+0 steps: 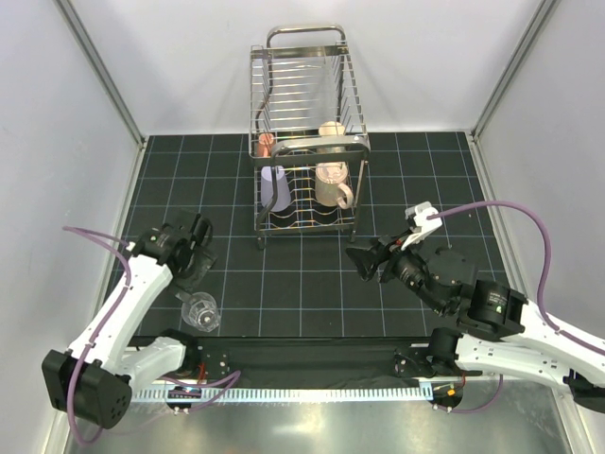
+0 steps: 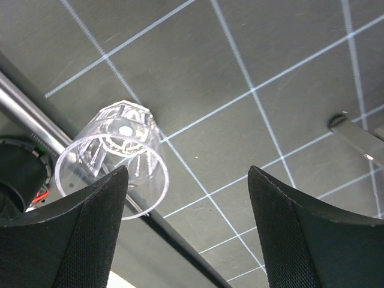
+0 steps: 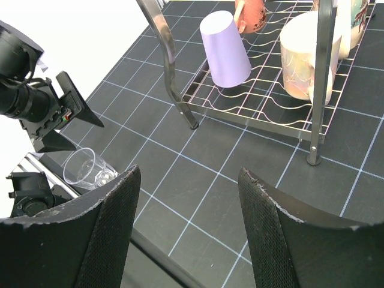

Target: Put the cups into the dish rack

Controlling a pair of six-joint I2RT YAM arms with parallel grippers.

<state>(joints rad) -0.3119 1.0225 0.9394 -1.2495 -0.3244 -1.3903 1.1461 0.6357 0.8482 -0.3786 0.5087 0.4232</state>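
Observation:
The clear drinking glass (image 1: 200, 310) stands upright on the black mat near its front left edge. It also shows in the left wrist view (image 2: 114, 159) and the right wrist view (image 3: 87, 168). My left gripper (image 1: 194, 270) hovers just behind it, open and empty (image 2: 186, 198), with the glass off to its left finger's side. The steel wire dish rack (image 1: 304, 57) stands at the back centre. Its lower tier holds an upturned lavender tumbler (image 3: 224, 49), a tan mug (image 3: 306, 57) and a pinkish mug (image 3: 252, 15). My right gripper (image 1: 364, 257) is open and empty (image 3: 189, 180), in front of the rack.
The gridded black mat (image 1: 312, 293) ends at a metal rail (image 2: 24, 111) along the near edge, right by the glass. Grey walls stand on both sides. The rack's front leg (image 3: 192, 123) rests on the mat ahead of my right gripper.

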